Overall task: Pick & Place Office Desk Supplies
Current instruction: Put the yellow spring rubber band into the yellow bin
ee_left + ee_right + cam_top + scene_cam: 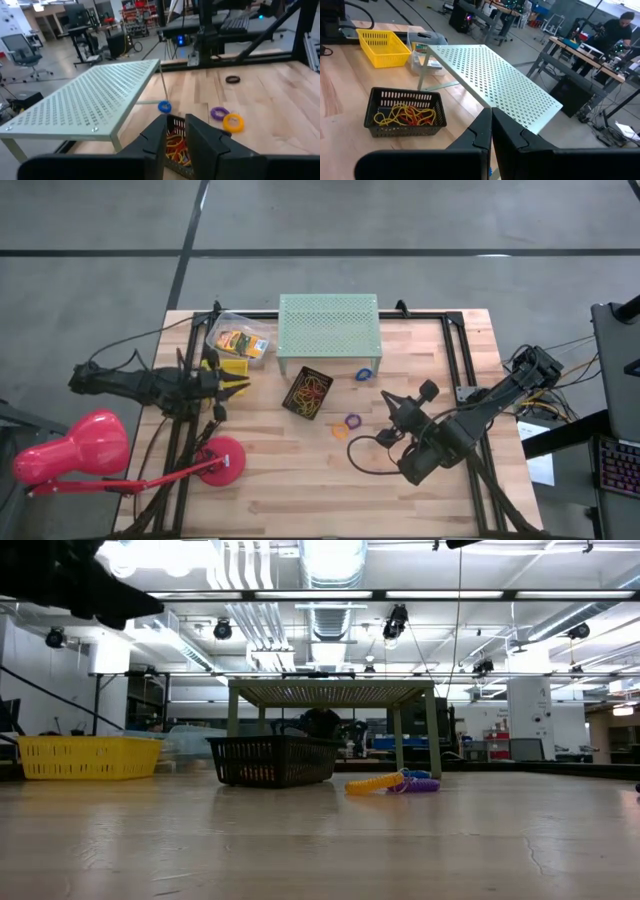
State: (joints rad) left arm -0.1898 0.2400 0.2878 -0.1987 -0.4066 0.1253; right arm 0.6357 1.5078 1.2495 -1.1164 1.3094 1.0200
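Rubber bands [176,145] seemingly right of left tool [174,131]

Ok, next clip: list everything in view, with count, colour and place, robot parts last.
stand: 1, mint-green, table's far middle
black basket: 1, holds rubber bands, in front of stand
yellow basket: 1, left of stand
clear tub: 1, holds printed boxes, beside yellow basket
rings: blue, purple, orange, right of black basket
lamp: 1, pink, near-left corner
left gripper: slightly parted, empty, over yellow basket
right gripper: shut, empty, right of rings
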